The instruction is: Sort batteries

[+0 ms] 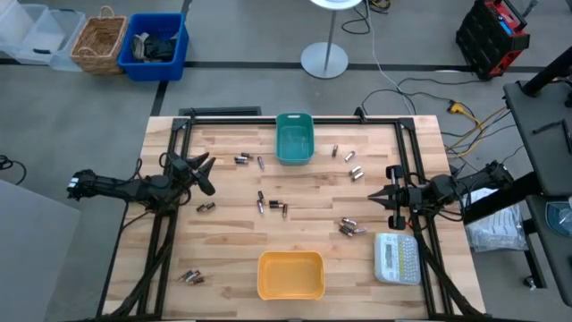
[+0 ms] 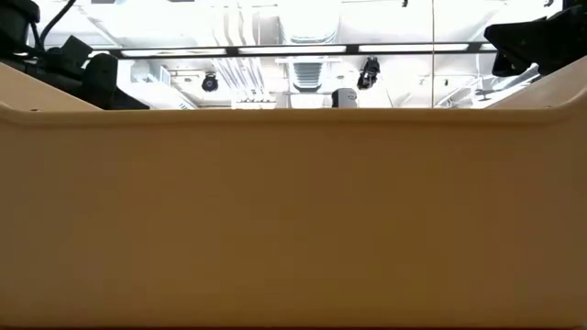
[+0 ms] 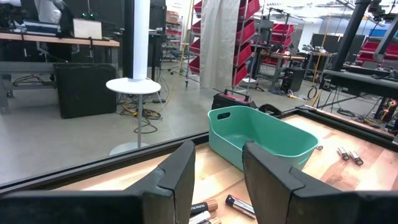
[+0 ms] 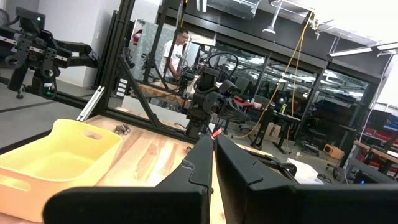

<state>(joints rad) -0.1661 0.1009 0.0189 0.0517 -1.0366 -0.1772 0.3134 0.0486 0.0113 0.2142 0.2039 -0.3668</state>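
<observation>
Yellow bin wall [image 2: 293, 211] blocks most of the low view.

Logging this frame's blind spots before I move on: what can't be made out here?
- Low view: the yellow bin wall fills most of the picture, hiding the tabletop and every battery.
- High view: the batteries are too small to tell types apart.
- Right wrist view: the right gripper fingers hide the table just ahead.
- Left wrist view: the teal bin wall hides its floor.

Two dark, slender jointed arms, each tipped with a black two-fingered hand.
</observation>
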